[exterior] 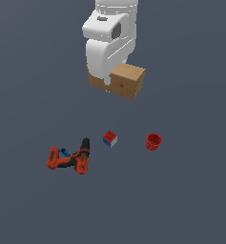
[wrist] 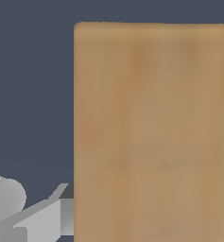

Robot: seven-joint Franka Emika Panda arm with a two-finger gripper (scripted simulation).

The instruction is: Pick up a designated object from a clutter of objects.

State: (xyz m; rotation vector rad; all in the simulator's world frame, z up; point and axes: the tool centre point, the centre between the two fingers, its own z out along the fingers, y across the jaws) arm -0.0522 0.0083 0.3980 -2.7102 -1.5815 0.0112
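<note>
The designated object, a plain tan box (exterior: 128, 80), lies at the back of the scene, and the white arm covers its end on the exterior view's left. My gripper (exterior: 107, 84) is down at that end, with one finger tip showing against the box's front face. In the wrist view the tan box (wrist: 153, 137) fills most of the picture. One grey finger (wrist: 49, 215) stands right against its side edge, and the box hides the other finger. Of the clutter of objects, the rest lies nearer the front, well apart from the gripper.
An orange-and-black power drill (exterior: 70, 158) lies at the front on the exterior view's left. A small red-blue-white cube (exterior: 110, 138) sits in the middle. A small red cup (exterior: 153, 142) stands to its right.
</note>
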